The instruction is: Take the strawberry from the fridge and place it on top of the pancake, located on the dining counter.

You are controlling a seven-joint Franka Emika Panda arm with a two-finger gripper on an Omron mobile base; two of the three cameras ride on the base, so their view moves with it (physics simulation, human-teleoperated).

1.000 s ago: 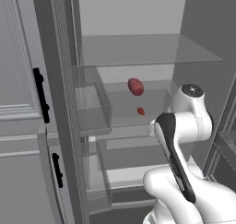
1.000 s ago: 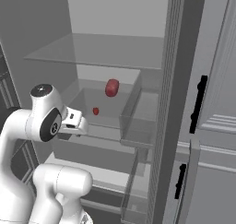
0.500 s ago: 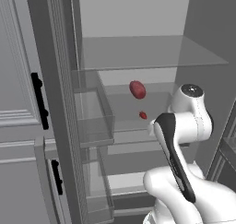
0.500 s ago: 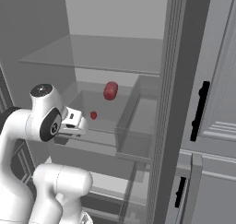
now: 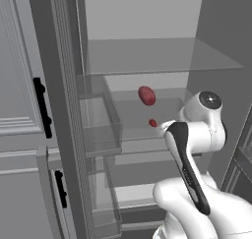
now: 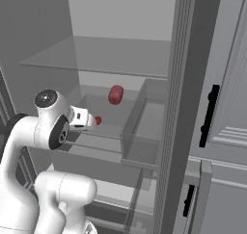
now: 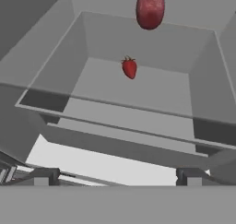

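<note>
Since a second ago the base views have shifted a little, so the cabinet handles sit slightly lower, which is the camera moving; the strawberry (image 7: pixel 129 67) and the larger dark red lump (image 7: pixel 150 8) behind it lie where they lay. Both rest inside the open fridge (image 5: pixel 147 61), on a glass shelf (image 5: pixel 162 56) above a clear bin, the strawberry nearer the front and the lump deeper in and apart from it. From the left base camera the strawberry (image 5: pixel 153 123) shows just beside the arm's wrist; from the right base camera it (image 6: pixel 98 120) sits just past the end of the hand. The gripper (image 7: pixel 115 174) points over the shelf from outside its front edge, just short of the strawberry, its two fingers (image 7: pixel 44 176) spread wide apart with nothing between them. Grey cabinet doors (image 6: pixel 226 108) with short black handles (image 6: pixel 209 115) flank the fridge.
</note>
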